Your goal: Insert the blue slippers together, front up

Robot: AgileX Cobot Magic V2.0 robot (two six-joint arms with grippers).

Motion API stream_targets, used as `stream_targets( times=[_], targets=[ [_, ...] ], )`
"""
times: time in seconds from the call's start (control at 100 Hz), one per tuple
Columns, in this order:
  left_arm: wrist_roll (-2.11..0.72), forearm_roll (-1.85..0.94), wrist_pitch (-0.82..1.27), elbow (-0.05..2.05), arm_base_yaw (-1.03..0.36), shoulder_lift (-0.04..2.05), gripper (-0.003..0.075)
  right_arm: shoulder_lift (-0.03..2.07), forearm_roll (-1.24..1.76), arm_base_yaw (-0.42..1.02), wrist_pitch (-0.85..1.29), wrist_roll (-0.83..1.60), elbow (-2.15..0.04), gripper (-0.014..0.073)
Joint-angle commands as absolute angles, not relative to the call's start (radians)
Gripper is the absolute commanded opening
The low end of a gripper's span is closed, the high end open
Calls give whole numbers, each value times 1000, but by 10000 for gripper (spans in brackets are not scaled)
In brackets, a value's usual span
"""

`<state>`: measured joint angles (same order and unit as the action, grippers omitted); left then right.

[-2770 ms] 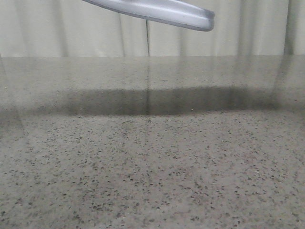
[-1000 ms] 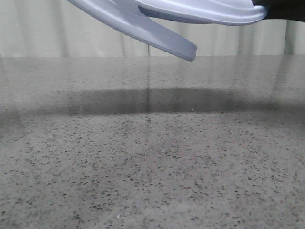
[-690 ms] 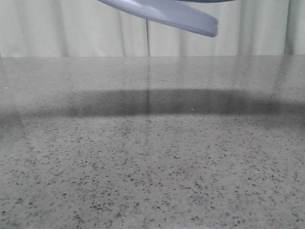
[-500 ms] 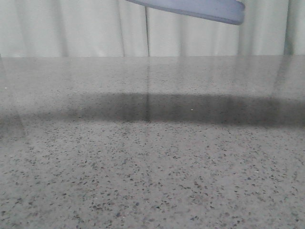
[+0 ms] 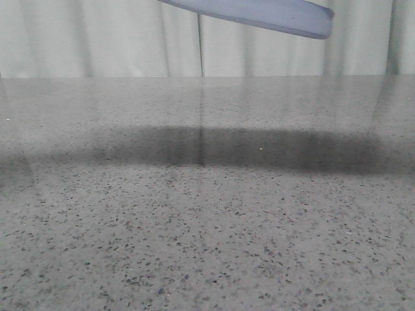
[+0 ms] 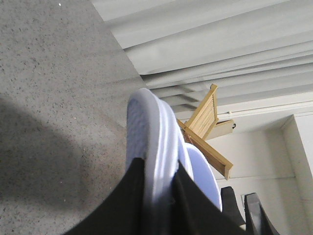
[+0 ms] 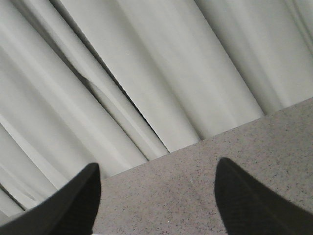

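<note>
Only the long pale underside of the blue slippers (image 5: 259, 13) crosses the top of the front view, high above the table (image 5: 207, 214). In the left wrist view my left gripper (image 6: 159, 171) is shut on the edge of one blue slipper (image 6: 149, 127), a black finger (image 6: 129, 200) on each side of it. A second pale sole (image 6: 201, 171) lies close against the first, past the other finger; how they fit together is hidden. My right gripper (image 7: 156, 169) is open with nothing between its fingers, facing the table's far edge and the curtain.
A speckled grey tabletop fills the front view, with a broad shadow (image 5: 220, 146) across its middle. A pale pleated curtain (image 5: 97, 39) hangs behind it. A wooden slatted rack (image 6: 208, 122) shows past the slippers in the left wrist view, with dark shapes (image 6: 244, 210) beside it.
A second ago two slippers and a black gripper showed at the top of the front view. Now one slipper edge remains, shifted up and to the right, and that gripper is gone.
</note>
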<state>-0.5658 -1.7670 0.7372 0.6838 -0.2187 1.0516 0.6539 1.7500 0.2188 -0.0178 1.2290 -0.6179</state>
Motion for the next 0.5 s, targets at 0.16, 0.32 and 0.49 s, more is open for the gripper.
stream_targets(
  times=[0.16, 0.32, 0.49],
  targets=[
    [-589, -1861, 708, 718, -228, 1039, 30, 646, 1738, 220, 53, 1247, -654, 430],
    [-602, -1861, 702, 718, -228, 1062, 30, 646, 1738, 220, 69, 1247, -654, 430],
    [-604, -1861, 753, 718, -228, 1138, 30, 646, 1738, 220, 98, 1247, -654, 430]
  ],
)
